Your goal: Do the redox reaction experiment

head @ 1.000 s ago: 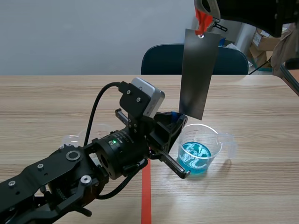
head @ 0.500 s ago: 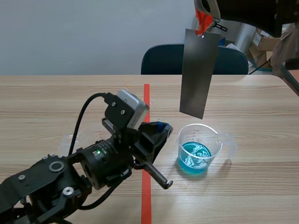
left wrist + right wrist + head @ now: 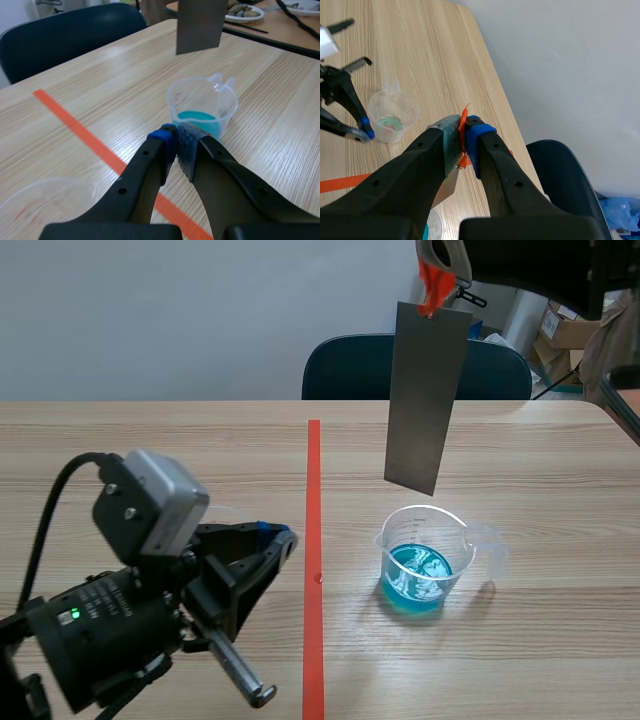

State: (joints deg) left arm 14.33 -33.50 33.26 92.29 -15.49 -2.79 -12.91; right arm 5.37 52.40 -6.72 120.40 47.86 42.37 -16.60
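Observation:
A grey metal strip (image 3: 422,400) hangs upright by an orange-red tag (image 3: 432,285) above a clear beaker (image 3: 426,560) holding blue liquid. The strip's lower edge is above the beaker's rim, clear of the liquid. My right gripper (image 3: 445,258) is raised high and shut on the tag (image 3: 463,134). In the right wrist view the strip (image 3: 448,187) drops away below the fingers. My left gripper (image 3: 278,535) is low on the left of the tape line, shut on nothing. Its pads (image 3: 185,142) meet, and the beaker (image 3: 202,107) stands ahead of them.
A clear beaker (image 3: 35,210) with a little pale greenish liquid sits by my left gripper, also seen as a clear beaker (image 3: 392,114) in the right wrist view. An orange-red tape line (image 3: 313,540) runs down the table's middle. A dark blue chair (image 3: 350,365) stands past the far edge.
My left arm has pulled back from the blue beaker, to the left and toward the near edge, with its gripper shut. The right arm and the strip have not moved.

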